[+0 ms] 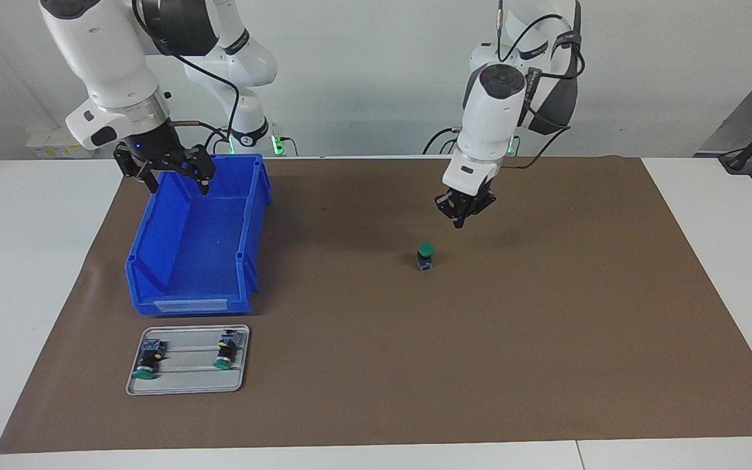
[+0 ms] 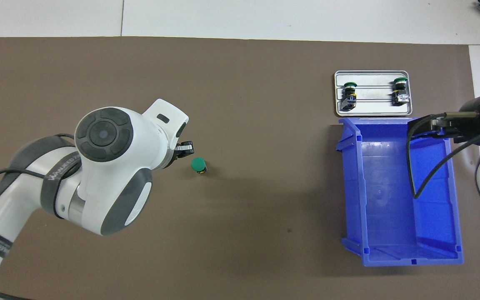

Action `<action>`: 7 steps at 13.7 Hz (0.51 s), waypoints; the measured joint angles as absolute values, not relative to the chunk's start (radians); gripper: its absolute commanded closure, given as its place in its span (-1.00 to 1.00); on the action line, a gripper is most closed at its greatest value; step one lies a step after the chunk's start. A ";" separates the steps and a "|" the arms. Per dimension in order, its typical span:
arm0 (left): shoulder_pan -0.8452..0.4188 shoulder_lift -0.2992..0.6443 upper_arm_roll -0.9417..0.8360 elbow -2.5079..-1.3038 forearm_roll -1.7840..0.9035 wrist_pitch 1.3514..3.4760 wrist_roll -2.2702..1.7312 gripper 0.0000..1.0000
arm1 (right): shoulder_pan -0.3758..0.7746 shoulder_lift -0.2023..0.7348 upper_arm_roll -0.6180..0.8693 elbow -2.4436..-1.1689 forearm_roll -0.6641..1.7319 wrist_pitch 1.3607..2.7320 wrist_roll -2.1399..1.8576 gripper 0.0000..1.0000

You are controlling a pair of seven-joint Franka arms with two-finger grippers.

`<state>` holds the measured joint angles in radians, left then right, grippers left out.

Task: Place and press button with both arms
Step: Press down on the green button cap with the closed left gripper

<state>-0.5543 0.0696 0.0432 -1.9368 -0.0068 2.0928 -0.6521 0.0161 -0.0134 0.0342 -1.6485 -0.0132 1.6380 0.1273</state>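
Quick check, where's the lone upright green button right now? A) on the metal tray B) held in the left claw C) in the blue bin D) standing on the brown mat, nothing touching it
D: the button stands upright on the brown mat, with the left claw in the air above and beside it, not touching.

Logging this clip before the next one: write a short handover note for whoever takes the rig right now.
Left gripper: in the air above the brown mat, close to the green-capped push-button but not touching it.
Right gripper: open, waiting over the blue plastic bin.
The button stands upright mid-mat. Two matching buttons lie on the grey metal tray.
Done: left gripper moved close to the button.
Left: press it.
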 measured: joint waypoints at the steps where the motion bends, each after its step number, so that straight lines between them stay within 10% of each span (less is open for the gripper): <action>1: -0.560 0.085 0.043 -1.939 -0.008 2.124 -0.663 1.00 | 0.016 -0.013 0.034 -1.649 -0.013 1.638 0.127 -1.00; 7: -0.596 0.172 0.045 -1.955 -0.013 2.234 -0.730 1.00 | 0.016 -0.013 0.035 -1.649 -0.013 1.638 0.127 -1.00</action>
<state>-0.5963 0.1717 0.0445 -1.9550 -0.0131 2.2338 -0.7303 0.0163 -0.0134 0.0347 -1.6485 -0.0132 1.6380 0.1273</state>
